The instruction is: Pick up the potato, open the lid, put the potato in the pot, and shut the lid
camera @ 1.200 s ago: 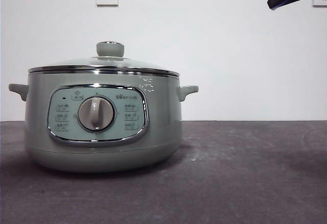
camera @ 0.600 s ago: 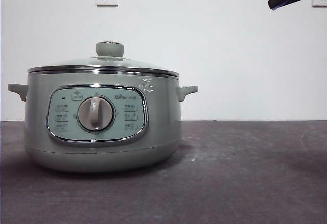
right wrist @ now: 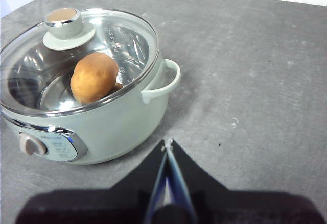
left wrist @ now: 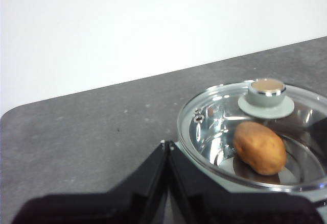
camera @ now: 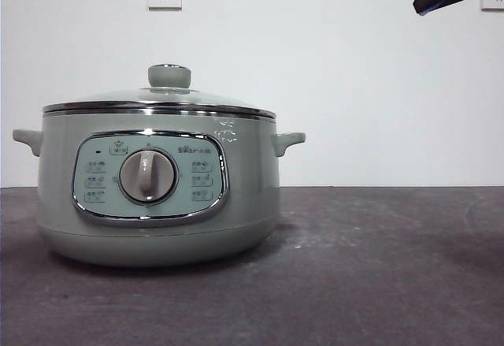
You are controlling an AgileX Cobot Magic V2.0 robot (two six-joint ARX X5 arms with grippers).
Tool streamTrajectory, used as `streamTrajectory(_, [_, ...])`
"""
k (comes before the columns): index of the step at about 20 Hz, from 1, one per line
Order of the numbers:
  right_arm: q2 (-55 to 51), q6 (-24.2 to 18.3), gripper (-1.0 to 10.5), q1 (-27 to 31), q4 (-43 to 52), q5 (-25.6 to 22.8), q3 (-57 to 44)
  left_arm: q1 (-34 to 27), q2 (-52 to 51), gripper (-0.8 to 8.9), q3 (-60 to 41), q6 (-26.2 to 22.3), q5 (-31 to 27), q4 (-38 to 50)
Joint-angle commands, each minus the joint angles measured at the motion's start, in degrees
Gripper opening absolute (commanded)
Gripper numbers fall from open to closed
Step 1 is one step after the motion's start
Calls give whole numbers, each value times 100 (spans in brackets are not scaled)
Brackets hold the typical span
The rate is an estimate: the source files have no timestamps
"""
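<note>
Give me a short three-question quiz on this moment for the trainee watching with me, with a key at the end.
1. Where is the orange-brown potato: on the grey table, in a gripper, or inside the pale sage-green pot?
2. True or false: the round glass lid with the green knob sits on the pot.
3. What state are the left gripper and the right gripper in, and do they hold anything?

Key
1. Inside the pot, seen through the glass in both wrist views.
2. True.
3. Both shut, holding nothing, apart from the pot.
</note>
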State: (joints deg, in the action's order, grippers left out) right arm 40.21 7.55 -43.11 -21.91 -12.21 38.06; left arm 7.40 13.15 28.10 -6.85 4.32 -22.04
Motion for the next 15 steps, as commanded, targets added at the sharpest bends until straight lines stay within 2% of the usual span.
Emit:
streamTrajectory(1, [-13, 50, 1, -2, 26, -13, -52, -175, -304, -4, -719, -48, 201, 365])
streamTrajectory(6, [-13, 50, 1, -2, 26, -13, -52, -365, -680, -4, -1884, -35, 177, 905])
streamTrajectory(15, [-13, 50, 1, -2, 26, -13, -52, -485, -1239, -4, -2669, 101, 162, 1106])
